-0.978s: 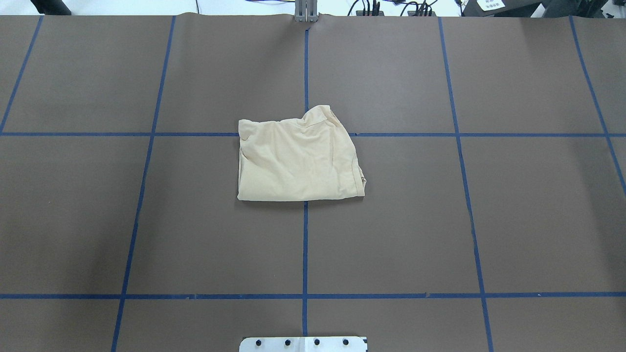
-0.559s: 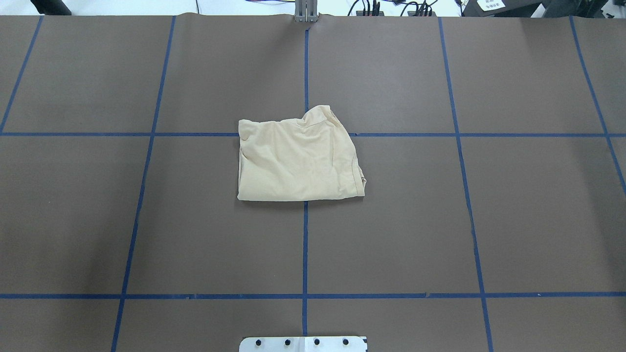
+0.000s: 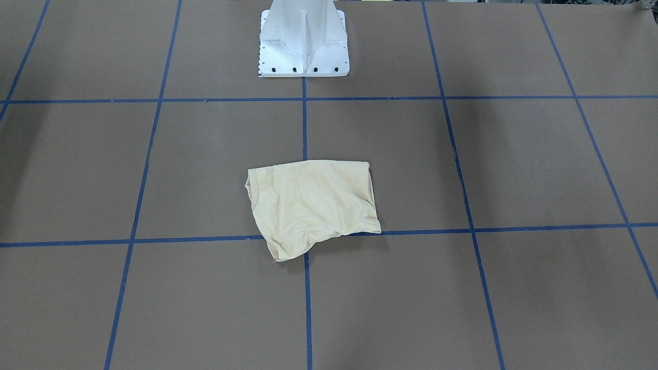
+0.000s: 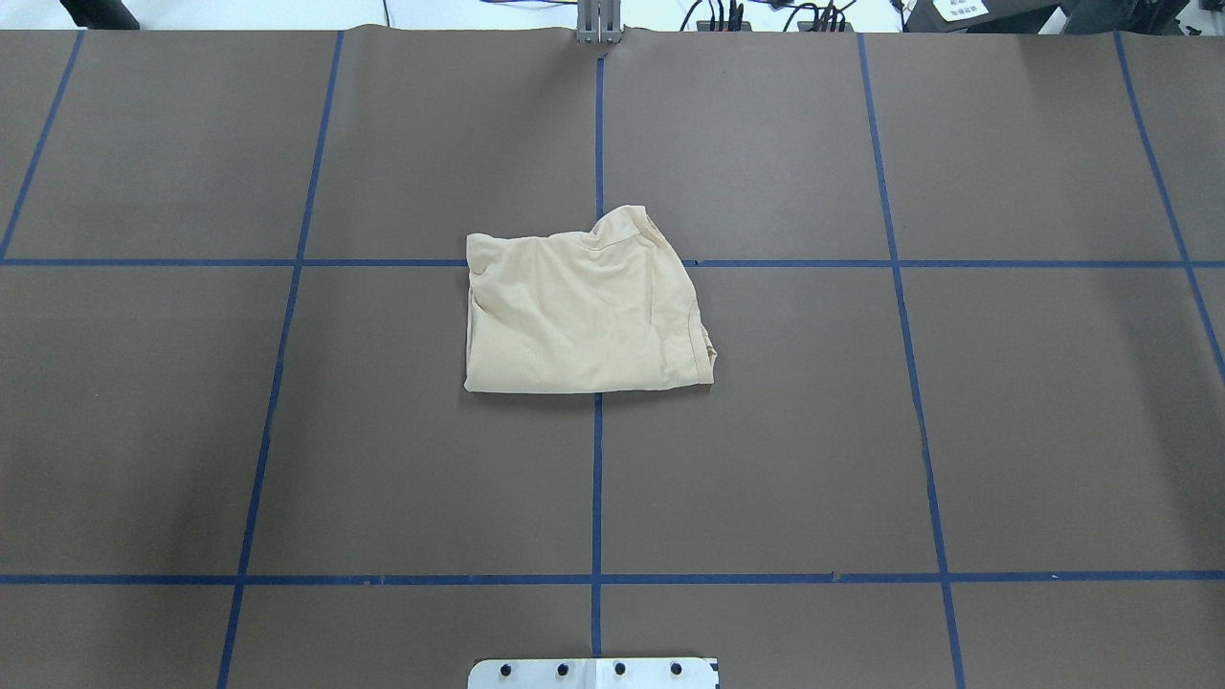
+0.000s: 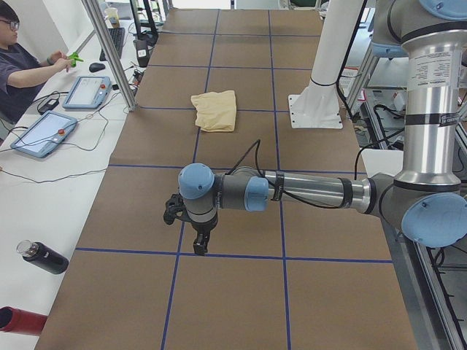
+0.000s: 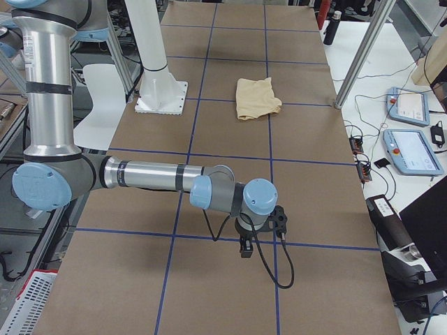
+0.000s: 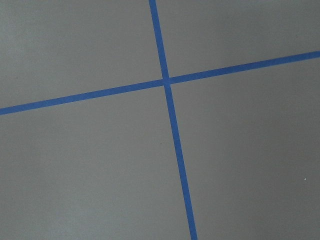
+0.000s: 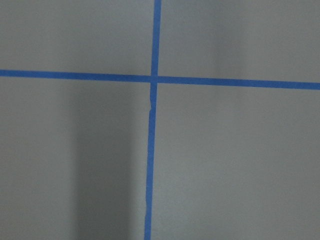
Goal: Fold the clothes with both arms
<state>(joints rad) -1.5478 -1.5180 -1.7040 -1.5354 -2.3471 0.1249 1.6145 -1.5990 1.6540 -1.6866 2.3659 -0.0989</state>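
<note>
The pale cream-yellow T-shirt (image 4: 584, 311) lies folded into a compact, roughly square bundle at the middle of the brown table; its print is hidden. It also shows in the front-facing view (image 3: 311, 205) and in both side views (image 5: 215, 111) (image 6: 256, 98). Neither arm is in the overhead or front-facing view. The left gripper (image 5: 198, 244) points down over the table, far from the shirt, toward the table's left end. The right gripper (image 6: 246, 250) points down near the right end. I cannot tell whether either is open or shut. Both wrist views show only tape lines.
The white pedestal base (image 3: 303, 46) stands at the robot's side of the table. An operator (image 5: 18, 65) sits beside teach pendants (image 5: 44, 135) on a white side table, with a black bottle (image 5: 40, 257). The pendants (image 6: 412, 150) lie on the far side.
</note>
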